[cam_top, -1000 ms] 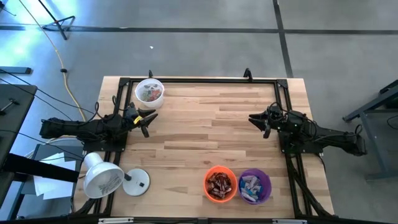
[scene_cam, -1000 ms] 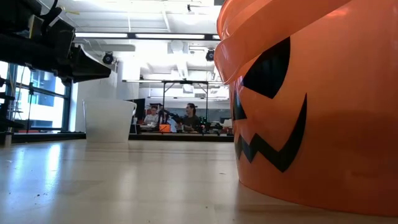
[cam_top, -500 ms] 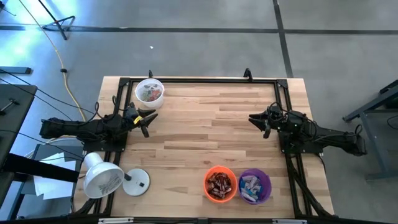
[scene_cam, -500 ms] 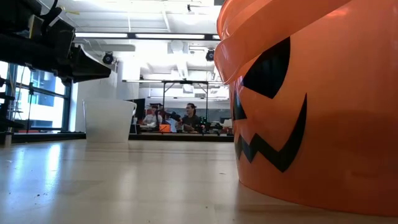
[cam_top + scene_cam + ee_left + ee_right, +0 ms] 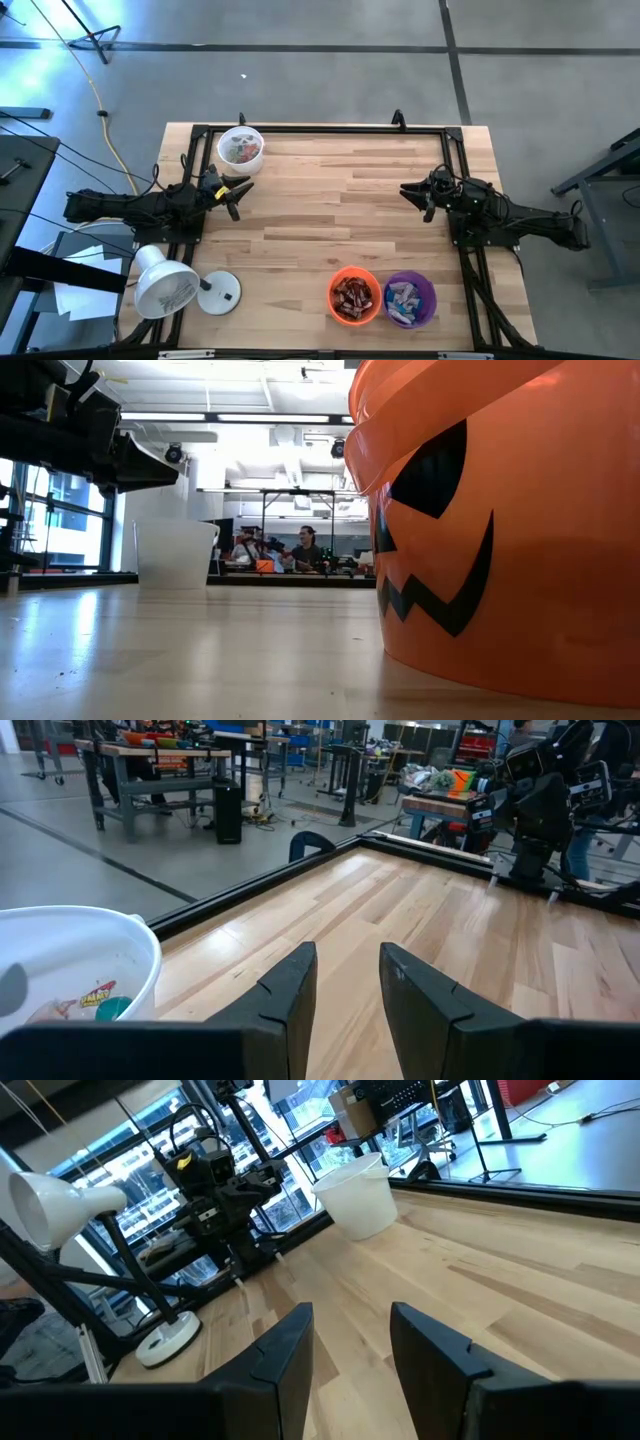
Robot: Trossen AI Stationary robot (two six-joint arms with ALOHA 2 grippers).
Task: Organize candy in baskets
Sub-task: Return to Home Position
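Three baskets stand on the wooden table. The white basket [image 5: 240, 147] sits near the far left corner and holds mixed pinkish candy [image 5: 95, 1000]. The orange basket [image 5: 354, 295] holds dark brown candy [image 5: 353, 296]. Beside it the purple basket [image 5: 409, 299] holds blue-and-white candy [image 5: 405, 299]; both stand at the near edge. My left gripper [image 5: 240, 190] hovers open just near of the white basket, holding nothing. My right gripper [image 5: 415, 195] hovers open at the right side, also holding nothing.
A white dome-shaded lamp [image 5: 166, 287] with a round base [image 5: 220, 293] stands at the near left corner. A black frame [image 5: 320, 128] runs along the table's edges. The bare middle of the table [image 5: 330, 210] lies between the arms. People sit in the room beyond [image 5: 305, 548].
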